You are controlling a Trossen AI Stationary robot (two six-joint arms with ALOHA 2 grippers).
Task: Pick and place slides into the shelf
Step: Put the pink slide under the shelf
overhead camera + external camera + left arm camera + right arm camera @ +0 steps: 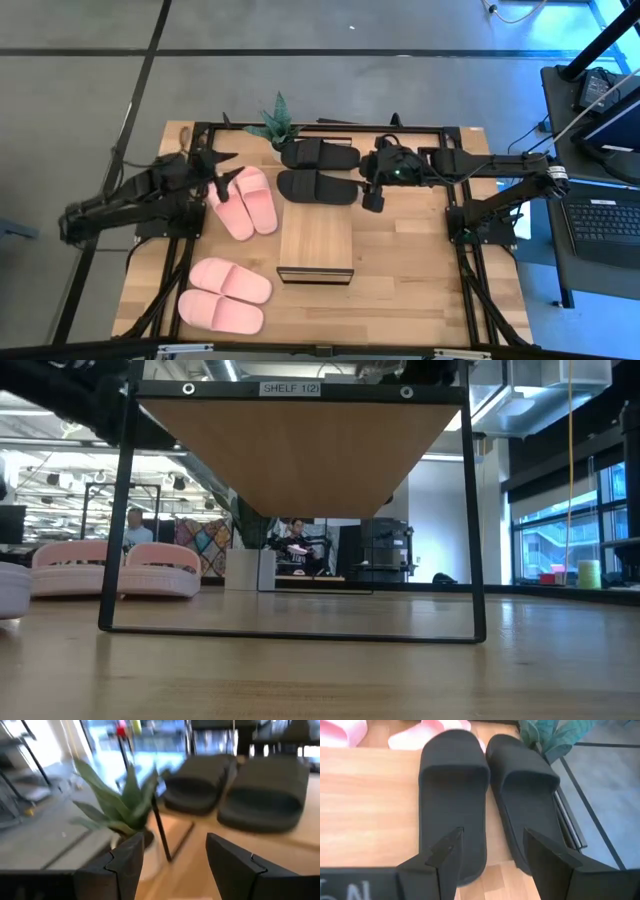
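Black slides [318, 170]: pair lies side by side at the far middle of the surface [420, 260], on top of the shelf's far end. One pink pair [245, 200] is left of the shelf, the other [228, 295] near-left. Nothing under the shelf yet.

Risks:
- Black pair sits very close together. A finger going down between them could shove the neighbour or grab both.
- Plant [272, 125] is just left of the black pair; pushing a slide that way could tip it.
- Shelf opening is low, so a tilted slide could catch the frame and drag the shelf.

Pose: right end effector [372, 192] hovers at the right end of the black pair, jaws apart, holding nothing, lined up over the gap between the two slides. Left end effector [232, 172] reaches over the far pink pair, also released and empty, pointing toward the plant.
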